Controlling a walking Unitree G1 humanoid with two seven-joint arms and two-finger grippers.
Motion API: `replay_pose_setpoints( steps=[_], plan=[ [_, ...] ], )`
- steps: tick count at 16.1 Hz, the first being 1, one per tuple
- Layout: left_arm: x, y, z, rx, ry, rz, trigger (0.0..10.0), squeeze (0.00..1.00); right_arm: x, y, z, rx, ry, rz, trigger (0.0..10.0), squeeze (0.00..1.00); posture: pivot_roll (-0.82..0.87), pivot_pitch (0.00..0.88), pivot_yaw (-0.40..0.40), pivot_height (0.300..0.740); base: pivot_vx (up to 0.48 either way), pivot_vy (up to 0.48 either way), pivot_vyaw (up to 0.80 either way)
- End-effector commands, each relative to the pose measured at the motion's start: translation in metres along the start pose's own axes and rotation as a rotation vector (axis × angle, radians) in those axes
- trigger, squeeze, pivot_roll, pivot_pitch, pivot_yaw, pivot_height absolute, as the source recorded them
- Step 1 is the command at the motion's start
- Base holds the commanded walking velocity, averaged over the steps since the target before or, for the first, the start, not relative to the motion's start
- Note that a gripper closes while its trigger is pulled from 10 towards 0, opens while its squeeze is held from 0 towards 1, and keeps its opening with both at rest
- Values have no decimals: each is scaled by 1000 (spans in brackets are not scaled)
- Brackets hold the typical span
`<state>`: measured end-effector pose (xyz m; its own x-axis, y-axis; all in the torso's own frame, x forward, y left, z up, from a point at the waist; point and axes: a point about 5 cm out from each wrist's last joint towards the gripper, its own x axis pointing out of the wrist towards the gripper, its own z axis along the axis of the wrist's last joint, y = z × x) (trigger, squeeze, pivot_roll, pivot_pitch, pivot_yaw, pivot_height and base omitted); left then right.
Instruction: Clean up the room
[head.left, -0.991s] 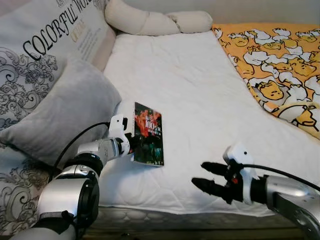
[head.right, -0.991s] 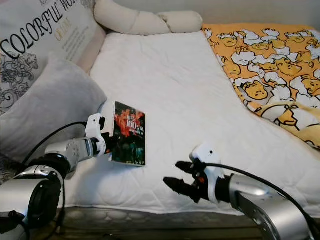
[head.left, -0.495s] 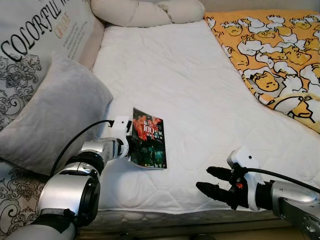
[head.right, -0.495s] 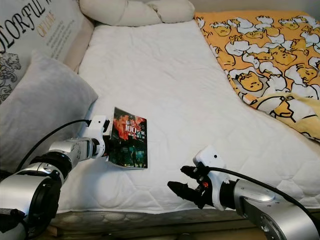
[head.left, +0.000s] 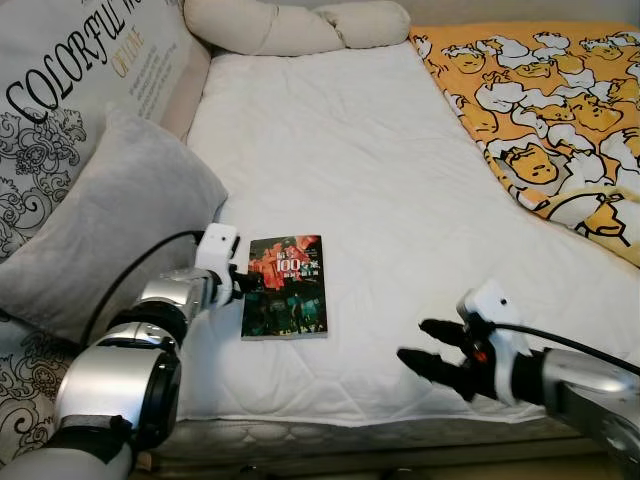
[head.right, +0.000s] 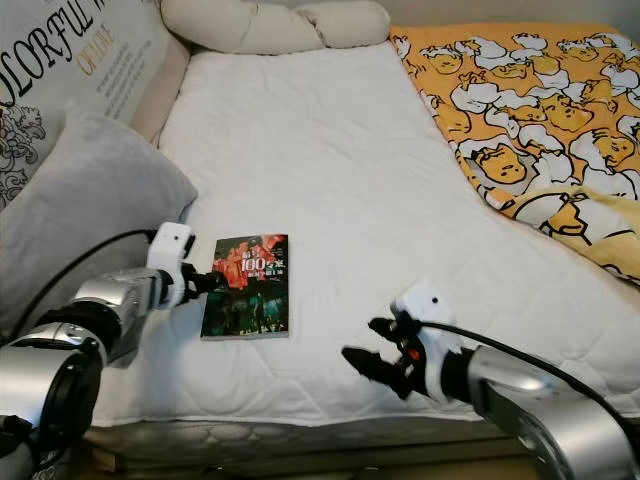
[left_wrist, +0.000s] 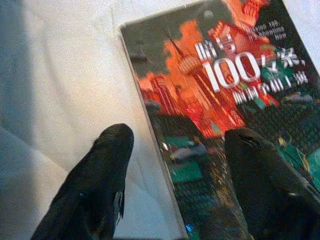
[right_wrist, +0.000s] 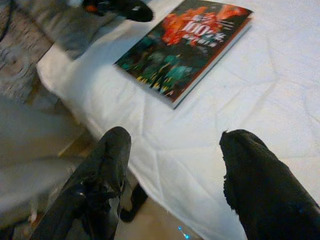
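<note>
The paperback book (head.left: 285, 286) lies flat on the white bed (head.left: 340, 150) beside the grey pillow (head.left: 95, 220). The left gripper (head.left: 243, 286), fingers spread, sits at its spine edge; the right gripper (head.left: 430, 352) hovers spread, well apart.

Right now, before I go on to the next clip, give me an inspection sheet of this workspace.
Surface: bed with white quilted mattress cover.
Job's things: book lying flat, cover up, near the bed's front edge.
Clutter: grey pillow, printed cushion, cream bolster, orange cartoon blanket.
Grippers: left gripper open at the book's edge; right gripper open above the front edge, holding nothing.
Cables: black cable on the left arm.
Surroundings: wall behind the bed, floor in front of it.
</note>
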<state>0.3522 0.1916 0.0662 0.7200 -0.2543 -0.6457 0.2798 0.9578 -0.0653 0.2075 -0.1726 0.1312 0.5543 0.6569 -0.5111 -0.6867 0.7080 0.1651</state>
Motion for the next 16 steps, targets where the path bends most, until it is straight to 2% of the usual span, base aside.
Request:
replay_pose_setpoints(
  steps=[1,2,3,4,5,6,7,8,10,11,12,14,16],
  plan=[
    [-2,5,7,66,-20,19,10000,1000,0,-6,1,19,-13,-46,10000,0,-329,0,61,740,0,0,0],
    [-3,5,13,128,-51,23,10000,1000,4,-10,0,40,-33,-74,10000,0,-311,0,58,740,0,0,0],
    [-4,0,26,197,-112,-34,10000,1000,13,-15,-1,59,-60,-138,10000,0,-285,0,61,740,0,0,0],
    [-5,-5,35,218,-167,-62,10000,1000,18,-15,-3,69,-76,-158,10000,0,-262,0,62,740,0,0,0],
    [-5,-13,46,225,-243,-95,10000,1000,25,-16,-5,69,-95,-202,10000,0,-236,0,65,740,0,0,0],
    [-6,-14,53,193,-296,-39,10000,1000,32,-16,-10,169,-100,-239,10000,0,-221,0,77,740,0,0,0],
    [-8,-19,58,134,-358,-62,10000,1000,36,-16,-14,196,-76,-272,10000,0,-211,0,81,740,0,0,0],
    [-12,-23,60,117,-420,-75,10000,1000,39,-17,-14,193,-94,-288,10000,0,-199,0,76,740,0,0,0],
    [-26,-35,58,106,-546,-37,10000,1000,46,-24,-11,166,-197,-388,10000,0,-173,0,65,740,0,0,0],
    [-32,-37,56,107,-588,-9,10000,1000,47,-25,-12,156,-207,-425,10000,0,-169,0,61,740,0,0,0],
    [-45,-41,48,112,-645,46,10000,1000,49,-26,-14,176,-219,-469,10000,0,-150,0,46,740,0,0,0],
    [-55,-42,34,98,-648,88,10000,1000,50,-26,-15,218,-241,-497,10000,0,-134,0,36,740,0,-120,0],
    [-70,-35,5,96,-597,171,10000,1000,53,-23,-14,218,-257,-489,10000,0,-106,0,22,740,0,-285,0]
  ],
)
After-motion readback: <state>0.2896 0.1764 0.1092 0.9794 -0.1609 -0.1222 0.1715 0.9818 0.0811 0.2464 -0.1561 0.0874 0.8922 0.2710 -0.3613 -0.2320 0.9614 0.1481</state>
